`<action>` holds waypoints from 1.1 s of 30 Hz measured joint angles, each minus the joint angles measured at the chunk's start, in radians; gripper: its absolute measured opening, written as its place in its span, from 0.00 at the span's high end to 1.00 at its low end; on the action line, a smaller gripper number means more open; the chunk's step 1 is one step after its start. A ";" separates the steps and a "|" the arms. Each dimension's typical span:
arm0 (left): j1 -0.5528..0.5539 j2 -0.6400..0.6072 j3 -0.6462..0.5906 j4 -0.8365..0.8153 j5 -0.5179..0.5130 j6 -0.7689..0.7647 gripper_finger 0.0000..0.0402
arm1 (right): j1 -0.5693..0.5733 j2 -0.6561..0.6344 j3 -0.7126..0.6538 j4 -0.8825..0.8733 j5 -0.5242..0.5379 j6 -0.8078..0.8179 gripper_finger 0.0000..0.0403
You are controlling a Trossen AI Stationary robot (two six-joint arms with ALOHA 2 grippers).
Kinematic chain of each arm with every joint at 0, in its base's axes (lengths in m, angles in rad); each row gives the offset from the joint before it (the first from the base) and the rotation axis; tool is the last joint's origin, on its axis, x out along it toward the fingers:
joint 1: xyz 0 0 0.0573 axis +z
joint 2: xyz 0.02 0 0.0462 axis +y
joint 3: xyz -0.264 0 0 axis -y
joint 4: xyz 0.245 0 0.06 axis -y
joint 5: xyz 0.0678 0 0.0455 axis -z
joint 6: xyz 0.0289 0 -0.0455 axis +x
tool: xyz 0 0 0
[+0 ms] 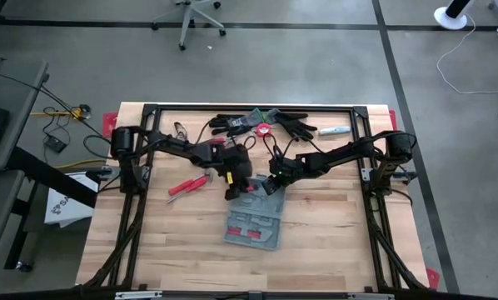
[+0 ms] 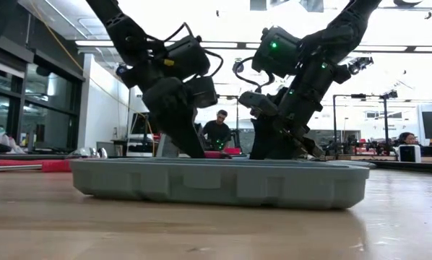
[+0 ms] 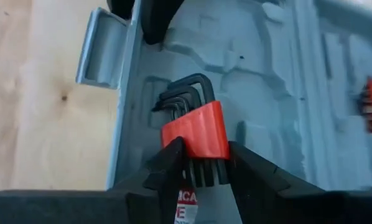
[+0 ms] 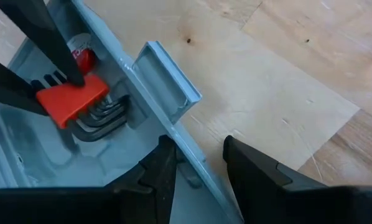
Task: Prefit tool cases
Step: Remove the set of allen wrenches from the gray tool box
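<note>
while i look down the left wrist camera, my left hand (image 3: 201, 163) has its two fingers closed partway around a red holder of black hex keys (image 3: 197, 129), pinching the red block from both sides just above a moulded pocket of the tool case (image 3: 267, 81). the keys' bent ends sit over the grey recess, near the case's latch tab (image 3: 102, 46). whether the set is seated or only hovering in its slot, i cannot tell.

from the right wrist camera, my right hand (image 4: 198, 163) straddles the case rim beside that same tab, fingers half open on either side of the wall; it looks like a brace, though i cannot confirm real contact.

further out, the overhead view shows the case lying open near the middle of the tabletop (image 1: 332, 250), both arms meeting at its far end. red-handled pliers (image 1: 189, 184) lie to the left, black gloves (image 1: 266, 124) along the far edge.

my worry: if the holder goes in tilted, the keys could jam on the pocket edge and the light case could lift or skid. if the right hand slips off the rim, nothing steadies it.
</note>
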 joint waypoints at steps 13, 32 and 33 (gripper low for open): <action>-0.033 -0.001 0.000 0.041 -0.170 -0.036 0.76 | 0.000 0.000 0.000 0.000 0.000 0.008 0.67; 0.027 -0.055 -0.004 0.001 -0.151 -0.171 0.99 | 0.000 0.000 0.001 -0.003 -0.005 0.023 0.67; 0.036 -0.074 -0.004 -0.010 -0.148 -0.171 1.00 | 0.000 0.000 0.001 -0.005 -0.006 0.023 0.67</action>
